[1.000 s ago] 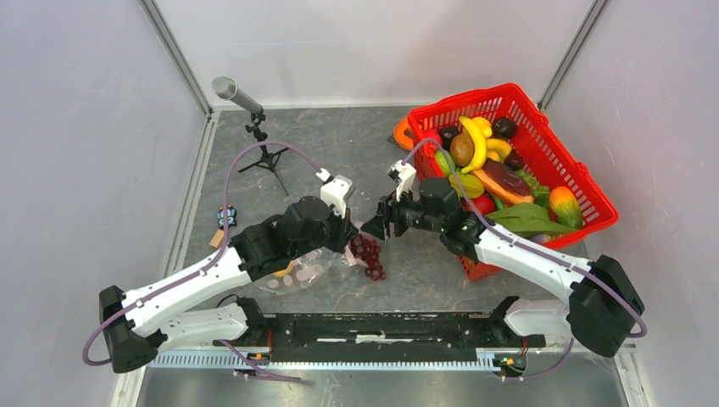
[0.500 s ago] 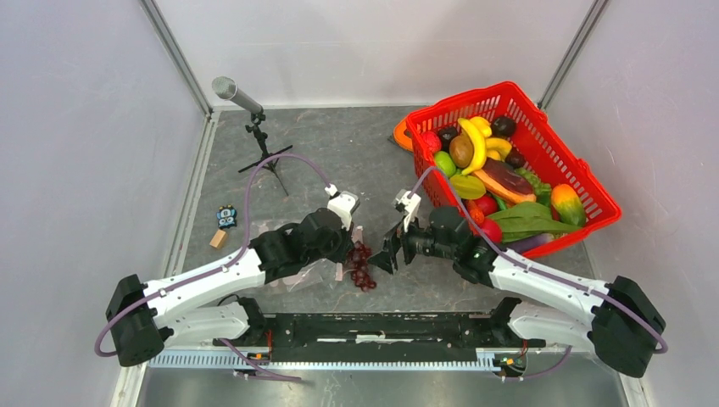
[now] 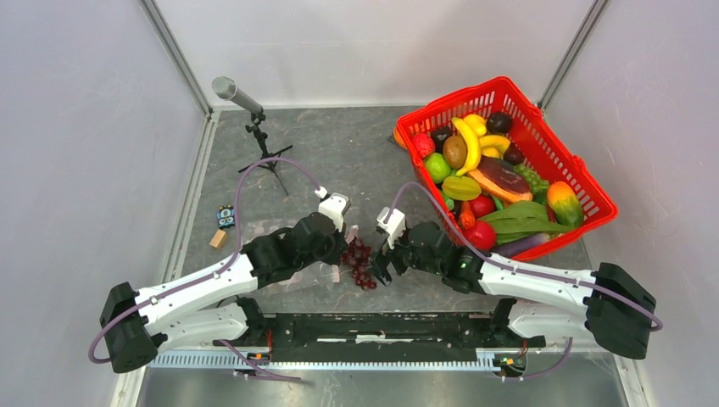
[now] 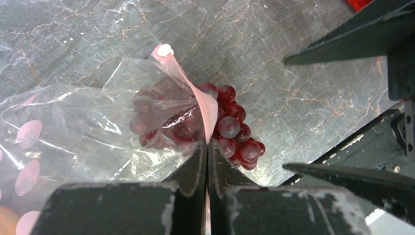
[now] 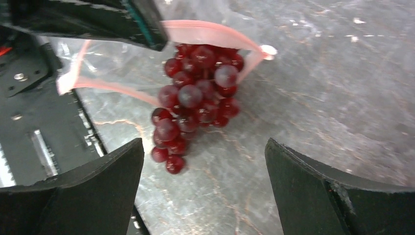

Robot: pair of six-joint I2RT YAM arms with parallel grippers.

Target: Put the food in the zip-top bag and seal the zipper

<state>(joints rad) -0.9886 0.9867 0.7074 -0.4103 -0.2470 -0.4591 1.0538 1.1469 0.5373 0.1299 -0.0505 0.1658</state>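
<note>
Grapes (image 3: 359,264): bunch lies on table (image 3: 339,157), between your two claws and just ahead of the arm bases. Long axis approx 12-to-6 in top view, tilted a bit toward 11-5. The 12 end sits inside the mouth of the zip-top bag (image 4: 83,122), under the film. The 6 end pokes out onto bare table.

Bag lies flat, body trailing to 9 o'clock under your L arm, mouth facing 3. Zipper (image 4: 193,95): one lip is lifted and arches over the bunch. Other lip runs low beside it, per R wrist view.

Around:
- Red basket (image 3: 593,193) at 2 o'clock, well apart from bunch, heaped w/ other food (image 3: 475,161): banana, kiwi, green & red pcs.
- Mic (image 3: 231,89) on small tripod at 11.
- Small blue item (image 3: 225,217) and wood block (image 3: 219,238) at 9, near table's L edge.

Arms:
- L arm stretches low from its base toward 1 o'clock. L claw (image 3: 343,251) has fingers pressed together, pinching the raised zipper lip.
- R arm reaches low across toward 9-10. R claw (image 3: 377,268) sits on the bunch's 3 o'clock side w/ jaws wide apart. In wrist view the fruit lies just ahead of the tips, not touching.
</note>
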